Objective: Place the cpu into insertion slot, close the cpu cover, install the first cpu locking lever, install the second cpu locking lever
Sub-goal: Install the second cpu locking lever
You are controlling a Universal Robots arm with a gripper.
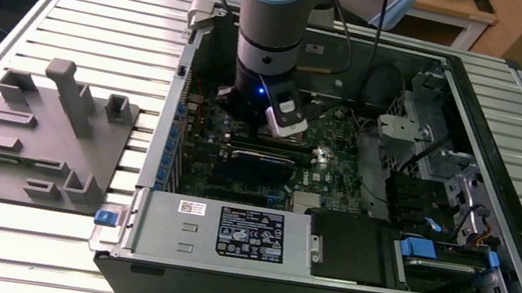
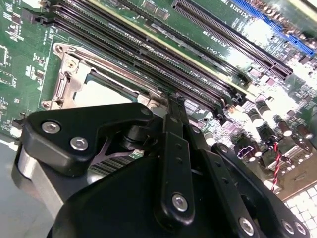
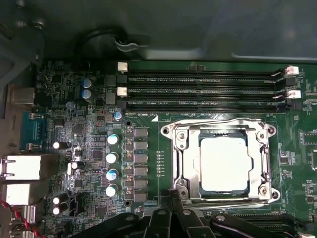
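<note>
The cpu [image 3: 223, 162] lies flat in the insertion slot [image 3: 177, 148], its pale metal top showing through the window of the cpu cover [image 3: 190, 166]. The silver cover frame is down over the chip. In the second wrist view the cpu [image 2: 101, 93] and cover [image 2: 64, 82] sit just beyond the fingertips. My gripper [image 3: 173, 194] is shut, with nothing visible between the fingers, and its tip is at one corner of the socket rim. In the exterior view the gripper [image 1: 286, 123] hangs low over the green board inside the case.
Long black memory slots [image 3: 203, 91] run alongside the socket. Capacitors [image 3: 113, 158] stand on its other side. The open computer case [image 1: 473, 150] walls the board in, with a labelled grey power supply [image 1: 225, 232] at the front. A grey fixture plate [image 1: 39, 141] lies on the table at the exterior view's left.
</note>
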